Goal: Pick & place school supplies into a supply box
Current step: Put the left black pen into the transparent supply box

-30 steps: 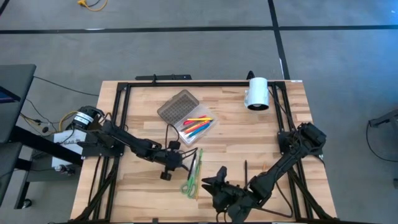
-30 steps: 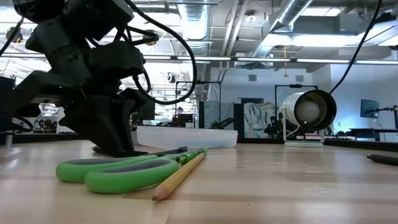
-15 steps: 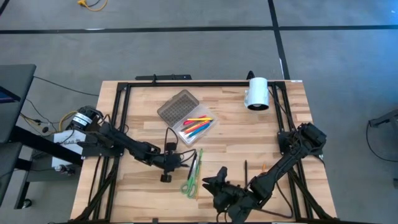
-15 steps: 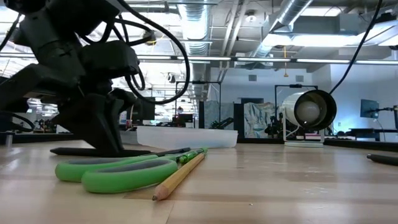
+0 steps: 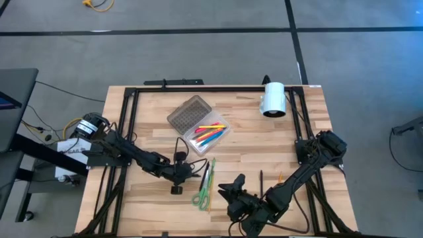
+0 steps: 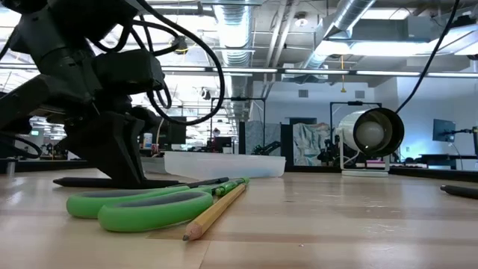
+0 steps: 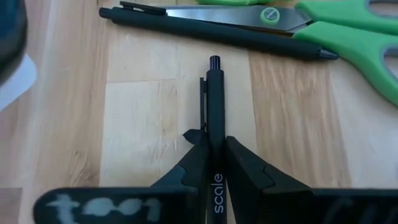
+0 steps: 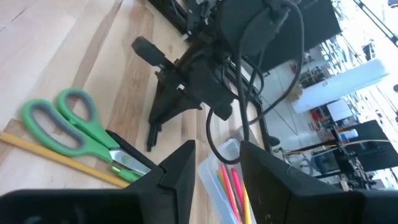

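My left gripper (image 7: 214, 149) is low over the table's left-middle (image 5: 180, 170) and shut on a black pen (image 7: 215, 99). Beyond it lie a second black pen (image 7: 217, 28) and the green-handled scissors (image 5: 203, 193), with a yellow pencil (image 6: 216, 213) alongside. The supply box (image 5: 210, 135) rests flat farther back, holding orange, yellow and pink pens; its grey dotted lid (image 5: 188, 112) is folded open. My right gripper (image 8: 217, 168) hovers open near the table's near edge (image 5: 231, 188), just right of the scissors. My left gripper pinches the black pen between its two fingers (image 7: 199, 152) on the barrel just behind the clip (image 7: 215, 127). The fingers come slanting down from the table's left. The pen lies level in the low view (image 6: 75, 181), at table height; whether it touches the wood cannot be told.
A white cylinder (image 5: 273, 99) lies on its side near the far right corner. Another black pen (image 5: 260, 182) rests near the right arm. A black frame (image 5: 198, 89) runs round the table's far side. Bare wood shows between the box and the cylinder.
My left gripper has shifted a little toward the table's left edge and come lower, keeping its hold on the black pen. In the low view the pen now shows level, sticking out to the gripper's left.
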